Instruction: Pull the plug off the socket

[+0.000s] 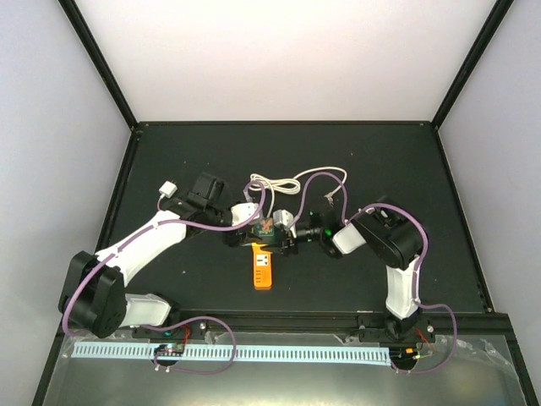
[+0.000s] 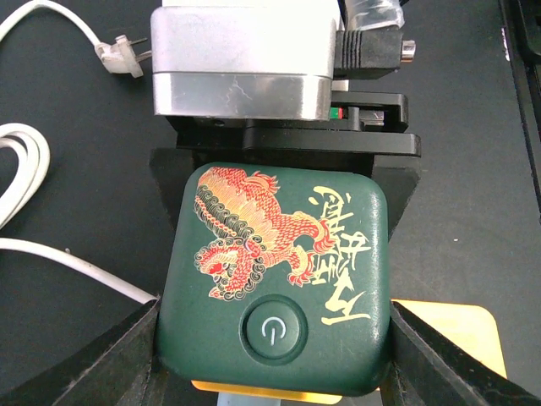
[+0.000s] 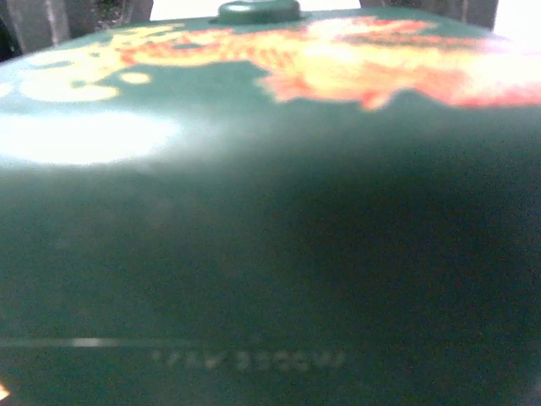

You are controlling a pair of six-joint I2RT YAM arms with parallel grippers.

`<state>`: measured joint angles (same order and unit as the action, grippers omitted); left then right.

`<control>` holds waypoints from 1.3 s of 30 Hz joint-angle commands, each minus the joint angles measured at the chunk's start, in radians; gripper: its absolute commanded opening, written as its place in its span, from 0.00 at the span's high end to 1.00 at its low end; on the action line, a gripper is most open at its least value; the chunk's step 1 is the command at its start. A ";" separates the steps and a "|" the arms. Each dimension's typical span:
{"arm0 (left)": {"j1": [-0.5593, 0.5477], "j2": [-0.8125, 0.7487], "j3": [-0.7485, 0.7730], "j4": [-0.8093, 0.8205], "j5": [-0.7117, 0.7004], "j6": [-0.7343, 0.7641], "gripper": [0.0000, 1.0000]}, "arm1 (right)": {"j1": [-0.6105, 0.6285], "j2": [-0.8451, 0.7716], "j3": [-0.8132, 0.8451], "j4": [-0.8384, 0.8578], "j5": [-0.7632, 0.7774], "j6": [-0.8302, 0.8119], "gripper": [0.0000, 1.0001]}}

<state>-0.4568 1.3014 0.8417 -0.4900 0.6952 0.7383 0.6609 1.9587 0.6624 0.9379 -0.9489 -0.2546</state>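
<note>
The orange socket block [image 1: 263,269] lies mid-table; its edge shows under the cube in the left wrist view [image 2: 452,331]. A dark green cube [image 1: 264,228] with a red dragon top [image 2: 279,279] sits over its far end. My left gripper [image 2: 275,372] is shut on the cube's near sides. My right gripper [image 1: 283,235] meets the cube from the far side, black fingers [image 2: 402,182] hugging its corners. The right wrist view shows the cube's dragon top close up. The small white plug [image 2: 114,55] lies free on its cream cord [image 1: 275,182], which runs under the cube.
A small white block [image 1: 167,189] lies at the far left of the black table [image 1: 423,279], beside the left arm. The cord's loops lie behind the cube. Black frame posts and white walls ring the table.
</note>
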 commanded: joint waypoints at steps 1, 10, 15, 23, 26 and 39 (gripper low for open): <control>-0.024 -0.037 0.005 -0.005 0.118 0.041 0.92 | -0.022 0.043 -0.043 0.001 0.089 0.038 0.31; -0.034 0.005 0.005 -0.003 0.105 0.042 0.92 | -0.021 0.025 -0.046 0.076 0.090 0.091 0.16; -0.036 0.006 0.008 -0.010 0.098 0.042 0.92 | -0.023 0.033 -0.050 0.118 0.073 0.133 0.22; -0.035 0.001 0.069 -0.052 0.111 0.017 0.92 | -0.022 0.064 -0.066 0.141 0.077 0.118 0.46; -0.035 -0.014 0.082 -0.047 0.127 -0.005 0.92 | -0.021 0.071 -0.073 0.149 0.075 0.118 0.52; -0.034 -0.071 0.061 -0.022 0.125 -0.023 0.93 | -0.022 0.089 -0.038 0.059 0.070 0.104 0.79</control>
<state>-0.4755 1.2953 0.8654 -0.5152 0.6811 0.7261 0.6533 2.0132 0.6090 1.0695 -0.9306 -0.1448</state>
